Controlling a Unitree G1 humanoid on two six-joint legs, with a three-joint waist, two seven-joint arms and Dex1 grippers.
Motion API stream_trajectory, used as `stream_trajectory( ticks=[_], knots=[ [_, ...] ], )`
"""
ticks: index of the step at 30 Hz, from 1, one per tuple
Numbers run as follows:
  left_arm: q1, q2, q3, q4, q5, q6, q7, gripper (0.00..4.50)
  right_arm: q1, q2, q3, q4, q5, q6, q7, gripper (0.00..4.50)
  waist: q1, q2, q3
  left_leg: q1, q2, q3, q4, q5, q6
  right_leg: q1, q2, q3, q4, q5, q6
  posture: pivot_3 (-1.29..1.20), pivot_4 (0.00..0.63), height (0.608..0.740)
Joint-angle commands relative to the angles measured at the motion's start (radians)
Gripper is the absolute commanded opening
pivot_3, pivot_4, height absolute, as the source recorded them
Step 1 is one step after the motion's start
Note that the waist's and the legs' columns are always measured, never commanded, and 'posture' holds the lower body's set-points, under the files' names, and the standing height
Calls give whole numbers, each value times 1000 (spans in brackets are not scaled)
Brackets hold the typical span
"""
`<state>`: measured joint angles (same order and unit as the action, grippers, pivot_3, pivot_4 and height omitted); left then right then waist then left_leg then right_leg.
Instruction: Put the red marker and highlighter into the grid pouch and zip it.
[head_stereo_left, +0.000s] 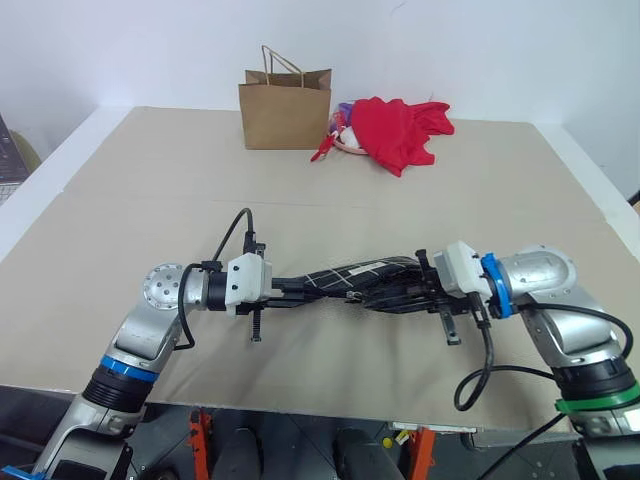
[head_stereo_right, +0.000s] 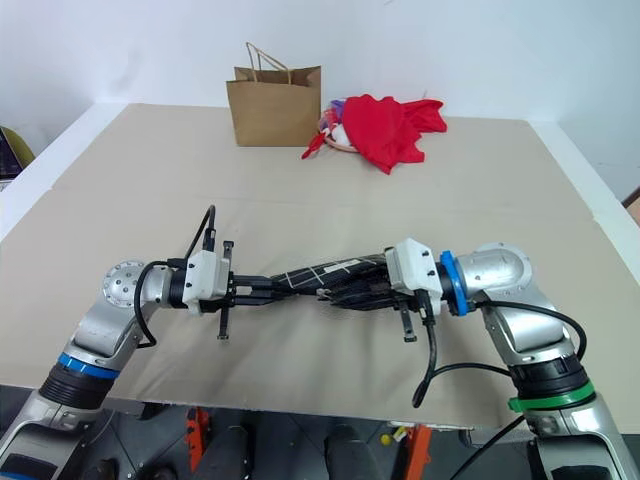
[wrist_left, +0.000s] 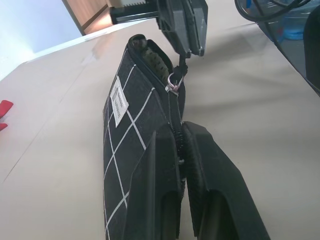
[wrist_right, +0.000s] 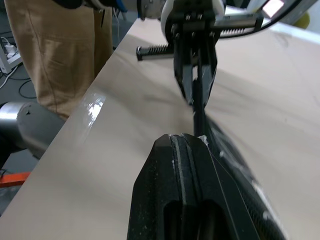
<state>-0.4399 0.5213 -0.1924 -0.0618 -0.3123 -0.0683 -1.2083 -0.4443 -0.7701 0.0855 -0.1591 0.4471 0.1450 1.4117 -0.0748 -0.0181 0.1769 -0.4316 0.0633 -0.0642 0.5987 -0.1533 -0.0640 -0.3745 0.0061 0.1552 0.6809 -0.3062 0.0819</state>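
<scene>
Black grid pouch (head_stereo_left: 345, 278) hangs above the bench (head_stereo_left: 150, 190), stretched between both tools. Left tool (wrist_left: 181, 150) pinches its end; right tool (head_stereo_left: 425, 283) pinches the zipper pull. Zipping step: next, pull along.

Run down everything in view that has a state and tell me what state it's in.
grid pouch: held off the table between both arms, zipper partly open at the far end
left end effector: shut on the pouch's end
right end effector: shut on the zipper pull
brown paper bag: upright, top open
red cloth: heaped
</scene>
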Motion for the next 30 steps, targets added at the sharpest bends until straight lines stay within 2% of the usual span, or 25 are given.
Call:
stream_trajectory(
  ticks=[1, 9, 20, 22, 24, 25, 27, 30],
  knots=[
    [-11, 12, 15, -11, 3, -18, -1, 0, 23, -49, -78, 6, 17, -34, 15, 41, 0, 0, 0, 0, 0, 0, 0, 0, 0, 0, 0, 0, 0, 0, 0, 0, 150, 740],
    [-9, 34, 22, 7, 11, -44, -16, 0, 89, -117, -165, 80, 12, -62, 16, 41, 0, 0, 0, 0, 0, 0, 0, 0, 0, 0, 0, 0, 0, 0, 0, 0, 150, 740],
    [-32, 91, 57, 94, 2, -77, -54, 0, 319, -228, -398, 173, -12, -124, -38, 41, -1, 0, 0, 1, 0, 0, 0, 0, 0, 0, 0, 0, 0, 0, 0, 0, 150, 740],
    [-43, 89, 58, 106, -2, -53, -45, 0, 346, -217, -416, 134, 11, -94, -68, 41, -1, 0, 0, 1, 0, 0, 0, 0, 0, 0, 0, 0, 0, 0, 0, 0, 150, 740],
    [-56, 85, 51, 102, -22, 41, -27, 0, 345, -189, -429, 72, 90, 26, -143, 41, -2, 0, 0, 1, 0, 0, 0, 0, 0, 0, 0, 0, 0, 0, 0, 0, 150, 740],
    [-58, 86, 47, 95, -29, 80, -20, 825, 344, -176, -434, 47, 118, 73, -177, 328, -3, 0, 0, 1, 0, 0, 0, 0, 0, 1, 0, 0, 0, 0, 0, 0, 150, 740],
    [-56, 87, 59, 69, -65, 177, 5, 1518, 335, -142, -457, 14, 169, 153, -260, 950, -3, 0, 0, 1, 0, 0, 0, 0, 0, 1, 0, 0, 0, 0, 0, 0, 150, 740],
    [-45, 96, 117, 47, -108, 292, 72, 3098, 340, -78, -508, -27, 231, 259, -403, 2506, -3, -1, 0, 0, 0, 0, 0, 0, 0, 0, 0, 0, 0, 0, 0, 0, 150, 740]
  ],
)
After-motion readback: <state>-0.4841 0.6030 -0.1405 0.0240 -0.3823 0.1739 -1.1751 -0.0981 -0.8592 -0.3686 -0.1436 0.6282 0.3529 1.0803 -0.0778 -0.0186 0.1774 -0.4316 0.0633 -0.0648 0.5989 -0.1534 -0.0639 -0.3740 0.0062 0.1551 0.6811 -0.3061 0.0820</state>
